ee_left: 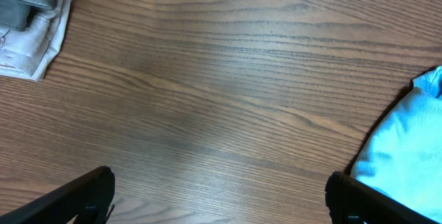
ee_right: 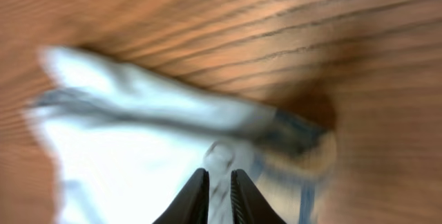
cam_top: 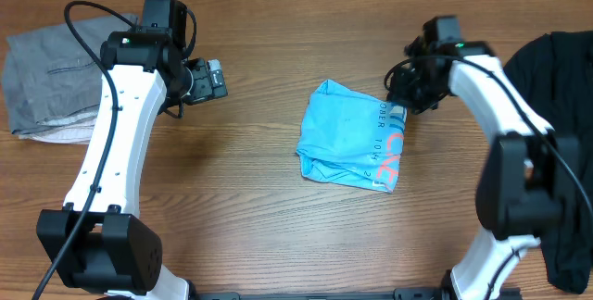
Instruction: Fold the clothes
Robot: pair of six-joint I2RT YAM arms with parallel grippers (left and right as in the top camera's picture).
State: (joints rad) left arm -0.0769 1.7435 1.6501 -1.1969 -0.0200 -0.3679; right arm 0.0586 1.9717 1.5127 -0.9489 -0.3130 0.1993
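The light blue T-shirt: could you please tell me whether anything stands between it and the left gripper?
Nothing visible does. Only bare wooden table lies between the left gripper, jaws open, and the folded T-shirt. The grey clothes sit on the gripper's far side, away from the shirt.

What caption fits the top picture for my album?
Folded blue T-shirt on the table between the left arm and right arm.

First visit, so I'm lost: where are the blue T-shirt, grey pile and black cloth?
blue T-shirt [cam_top: 341, 138], overhead view, plain blue middle.
grey pile [cam_top: 42, 76], overhead view, top grey layer.
black cloth [cam_top: 565, 70], overhead view, upper part.
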